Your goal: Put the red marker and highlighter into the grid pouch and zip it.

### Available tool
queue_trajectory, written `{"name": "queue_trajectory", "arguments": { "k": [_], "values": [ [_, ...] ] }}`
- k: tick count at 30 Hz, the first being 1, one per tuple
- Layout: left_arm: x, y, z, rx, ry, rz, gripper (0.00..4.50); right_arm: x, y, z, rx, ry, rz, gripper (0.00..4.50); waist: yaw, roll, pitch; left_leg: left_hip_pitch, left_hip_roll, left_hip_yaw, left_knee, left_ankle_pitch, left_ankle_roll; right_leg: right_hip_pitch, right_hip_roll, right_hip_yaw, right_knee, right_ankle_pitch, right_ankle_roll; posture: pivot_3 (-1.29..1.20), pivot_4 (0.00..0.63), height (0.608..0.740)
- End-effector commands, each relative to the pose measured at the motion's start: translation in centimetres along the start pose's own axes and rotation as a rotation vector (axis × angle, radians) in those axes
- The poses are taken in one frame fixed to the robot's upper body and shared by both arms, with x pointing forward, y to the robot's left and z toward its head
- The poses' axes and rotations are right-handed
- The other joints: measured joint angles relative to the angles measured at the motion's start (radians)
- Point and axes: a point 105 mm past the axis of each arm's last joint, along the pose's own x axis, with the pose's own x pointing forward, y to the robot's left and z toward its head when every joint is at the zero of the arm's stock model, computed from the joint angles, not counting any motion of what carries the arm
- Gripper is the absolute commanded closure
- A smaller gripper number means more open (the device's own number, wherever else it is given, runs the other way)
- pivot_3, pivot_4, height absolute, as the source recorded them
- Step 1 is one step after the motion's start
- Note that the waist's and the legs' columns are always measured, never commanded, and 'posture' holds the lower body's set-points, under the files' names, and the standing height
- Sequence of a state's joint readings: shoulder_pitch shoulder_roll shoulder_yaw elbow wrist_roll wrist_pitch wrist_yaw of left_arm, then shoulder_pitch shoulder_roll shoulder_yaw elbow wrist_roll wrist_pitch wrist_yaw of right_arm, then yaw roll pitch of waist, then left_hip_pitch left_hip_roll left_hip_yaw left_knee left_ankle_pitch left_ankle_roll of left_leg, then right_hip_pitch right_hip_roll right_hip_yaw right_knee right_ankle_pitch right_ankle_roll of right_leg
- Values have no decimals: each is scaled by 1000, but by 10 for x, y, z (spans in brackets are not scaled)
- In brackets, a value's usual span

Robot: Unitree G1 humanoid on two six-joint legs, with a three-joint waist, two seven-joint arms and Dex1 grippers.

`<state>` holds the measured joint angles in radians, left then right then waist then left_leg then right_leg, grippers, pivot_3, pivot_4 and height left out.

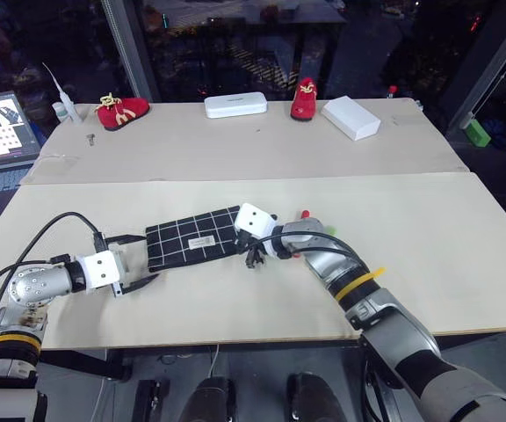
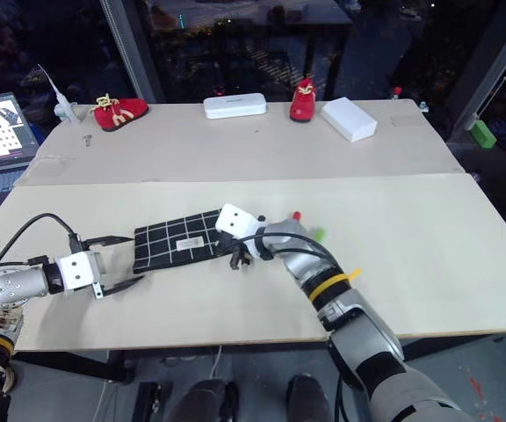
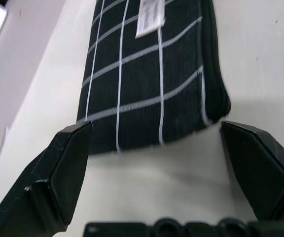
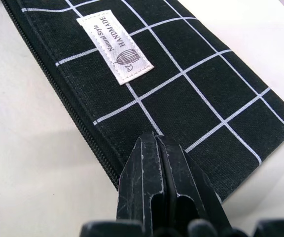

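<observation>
The grid pouch [image 1: 193, 238] was laid flat on the near table [image 1: 464, 264], its long side running across between the two claws. The white label [image 4: 115, 46] was seen face up on the cloth, and the zip [image 4: 58, 89] ran along one long edge, drawn shut along the stretch in view.

The left claw [image 1: 137, 260] was held at the pouch's left short end, released, with its two black fingers [image 3: 58, 173] spread wide. In the left wrist view the end of the pouch was placed between the fingertips, one finger close to each corner, and no finger was seen pressing on the cloth.

The right claw [image 1: 255, 258] was set at the pouch's right end, clenched, its fingers [image 4: 161, 187] pressed together. In the right wrist view the closed tips were placed over the corner of the pouch by the zip edge; whether a zip pull was pinched between them could not be told.

A small red tip [image 1: 305, 213] was seen just behind the right wrist, likely the red marker, and a trace of light green [image 2: 320, 234] just beside the forearm, likely the highlighter; both were mostly hidden by the arm.

On the far table [image 1: 235, 149] two red shoes [image 1: 121, 110], a white case [image 1: 234, 105] and a white box [image 1: 350, 117] were laid well apart from the pouch.
</observation>
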<state>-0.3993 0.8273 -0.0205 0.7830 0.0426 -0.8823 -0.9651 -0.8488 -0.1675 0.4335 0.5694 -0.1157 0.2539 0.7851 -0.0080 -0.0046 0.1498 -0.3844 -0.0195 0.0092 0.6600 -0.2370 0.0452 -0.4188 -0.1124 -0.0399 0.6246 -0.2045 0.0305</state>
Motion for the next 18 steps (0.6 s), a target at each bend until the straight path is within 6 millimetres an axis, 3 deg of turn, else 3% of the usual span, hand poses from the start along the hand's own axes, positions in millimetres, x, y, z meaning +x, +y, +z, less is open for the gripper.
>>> {"name": "queue_trajectory", "arguments": {
  "k": [1,6,18],
  "values": [
    [19,-13,3,88,-24,-45,0,-2,-5,-8,5,35,-13,4464,4,0,-1,0,0,0,0,0,0,1,0,0,0,0,0,0,150,740],
    [27,-7,3,146,-19,-20,0,-4,-4,-10,11,35,-13,4464,7,0,-1,0,0,1,0,0,0,2,0,0,1,0,0,0,150,740],
    [38,-19,6,173,-57,-66,0,-4,-3,-13,10,37,-5,4464,10,1,-1,0,0,1,0,0,0,2,0,0,1,0,0,0,150,740]
  ]
}}
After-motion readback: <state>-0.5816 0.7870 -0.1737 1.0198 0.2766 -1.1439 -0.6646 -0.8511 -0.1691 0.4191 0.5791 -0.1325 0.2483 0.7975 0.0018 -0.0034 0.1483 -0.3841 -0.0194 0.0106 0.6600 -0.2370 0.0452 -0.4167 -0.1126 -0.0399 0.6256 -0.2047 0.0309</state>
